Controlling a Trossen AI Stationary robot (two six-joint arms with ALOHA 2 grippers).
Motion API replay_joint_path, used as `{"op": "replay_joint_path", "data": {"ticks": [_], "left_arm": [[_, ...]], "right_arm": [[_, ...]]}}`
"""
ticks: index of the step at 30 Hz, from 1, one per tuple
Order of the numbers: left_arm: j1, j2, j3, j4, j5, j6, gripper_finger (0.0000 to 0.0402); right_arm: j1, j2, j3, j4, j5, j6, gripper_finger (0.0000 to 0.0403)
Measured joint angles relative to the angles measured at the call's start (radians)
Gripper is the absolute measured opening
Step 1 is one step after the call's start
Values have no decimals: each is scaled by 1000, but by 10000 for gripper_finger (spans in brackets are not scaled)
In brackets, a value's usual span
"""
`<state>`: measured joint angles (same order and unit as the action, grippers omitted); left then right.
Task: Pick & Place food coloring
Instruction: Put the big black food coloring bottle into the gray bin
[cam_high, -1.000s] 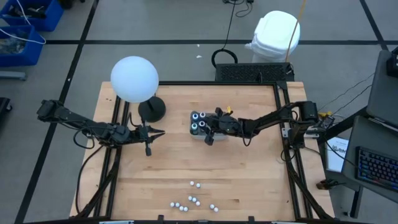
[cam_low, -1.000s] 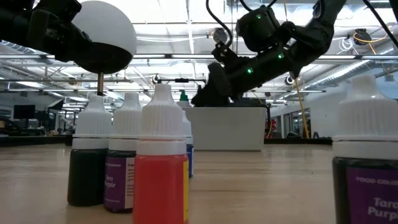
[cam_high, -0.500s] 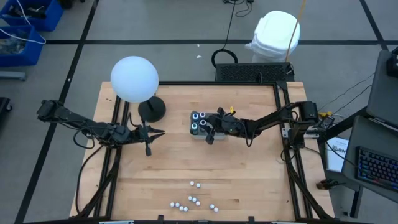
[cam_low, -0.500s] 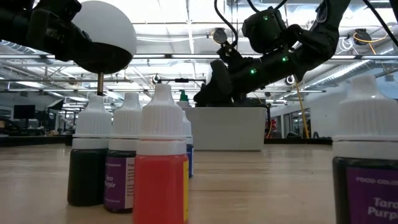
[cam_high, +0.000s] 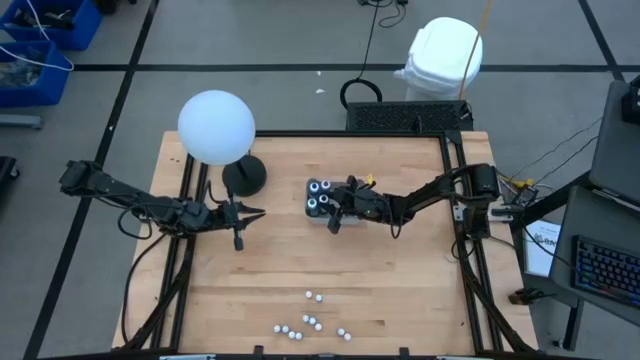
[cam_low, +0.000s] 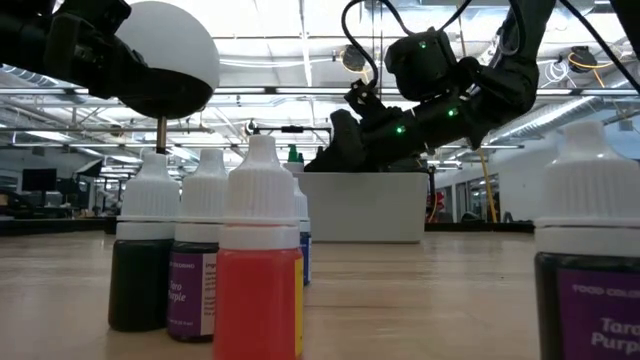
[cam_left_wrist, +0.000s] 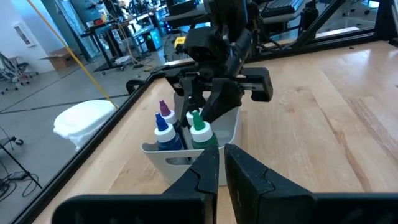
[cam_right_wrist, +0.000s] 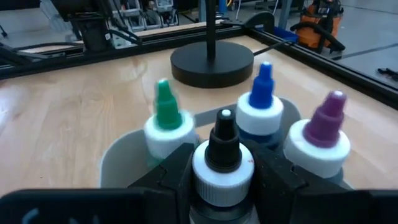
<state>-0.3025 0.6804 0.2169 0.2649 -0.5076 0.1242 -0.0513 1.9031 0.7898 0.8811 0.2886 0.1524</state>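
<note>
As the right gripper (cam_right_wrist: 222, 186) pinched a black-tipped bottle (cam_right_wrist: 222, 155) over the tray (cam_left_wrist: 227, 127), it looked light, rigid, slick; left fingers (cam_left_wrist: 249, 180) stayed pressed together.

We see a grey tray (cam_right_wrist: 118, 155) holding white-collared bottles: green tip (cam_right_wrist: 165, 99), blue tip (cam_right_wrist: 264, 78), purple tip (cam_right_wrist: 333, 109), black tip (cam_right_wrist: 222, 140). At six o'clock, white-capped vials (cam_high: 312, 322) dot the pale wooden table (cam_high: 400, 290).
</note>
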Motion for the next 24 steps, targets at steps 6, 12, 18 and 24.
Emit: {"op": "replay_joint_path", "data": {"ticks": [6,12,18,24], "left_arm": [[0,0,0,0,0,2,35],[0,0,0,-1,0,2,35],[0,0,0,-1,0,1,35],[0,0,0,-1,0,2,35]], "right_arm": [[0,2,0,-2,-1,-3,118],[0,3,0,-5,-1,-4,128],[0,3,-1,-6,-1,-7,148],[0,1,-2,14,-5,-25,152]]}}
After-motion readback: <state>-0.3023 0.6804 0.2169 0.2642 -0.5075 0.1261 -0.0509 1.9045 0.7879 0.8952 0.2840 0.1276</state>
